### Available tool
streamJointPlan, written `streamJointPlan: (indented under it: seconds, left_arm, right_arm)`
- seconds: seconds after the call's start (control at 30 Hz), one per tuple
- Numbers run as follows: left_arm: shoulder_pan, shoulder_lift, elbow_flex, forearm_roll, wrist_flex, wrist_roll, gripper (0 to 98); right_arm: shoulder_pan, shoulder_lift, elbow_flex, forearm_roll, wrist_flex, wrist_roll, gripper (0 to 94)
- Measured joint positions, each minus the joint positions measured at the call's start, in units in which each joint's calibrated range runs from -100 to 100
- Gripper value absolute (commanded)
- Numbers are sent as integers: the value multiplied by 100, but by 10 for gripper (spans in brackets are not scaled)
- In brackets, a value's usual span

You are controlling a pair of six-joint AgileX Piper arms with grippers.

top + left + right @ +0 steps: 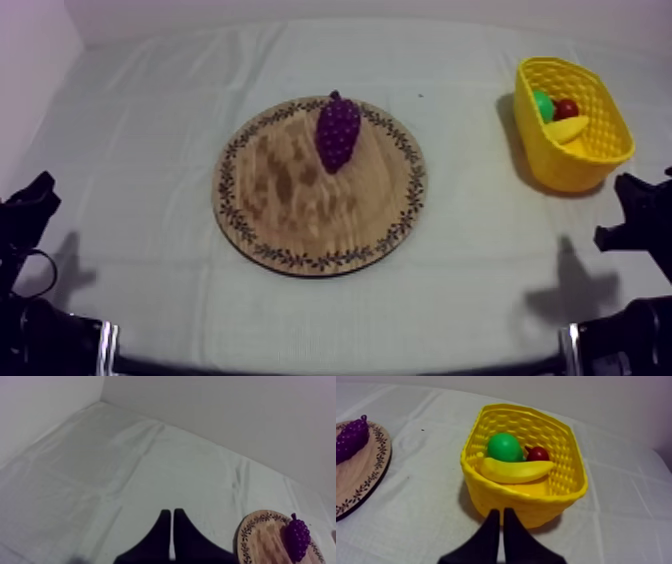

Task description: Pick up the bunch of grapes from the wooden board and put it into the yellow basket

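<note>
Cloth-covered surface (150,150), round wooden board (290,215) in the middle. Yellow basket (578,172) well apart from the board, off to its right and a bit farther back. Basket holds banana (516,470), green fruit (505,447) and small red fruit (538,454). Bunch of grapes (337,132) lies on the board's far half, stem pointing away. Left gripper (172,512) clenched on nothing, over bare cloth left of the board. Right gripper (499,512) clenched, empty, right of the board, just before the basket wall
</note>
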Motion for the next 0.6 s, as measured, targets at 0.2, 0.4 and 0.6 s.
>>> streamJointPlan:
  seconds: [0.2,0.4,0.6]
  left_arm:
    - [0,0,0,0,-5,0,0]
    - [0,0,0,0,-5,0,0]
    - [0,0,0,0,-5,0,0]
  right_arm:
    - [5,0,8,5,12,-7,4]
    - [-6,0,8,5,4,-128,6]
    - [-493,0,0,54,154,-253,8]
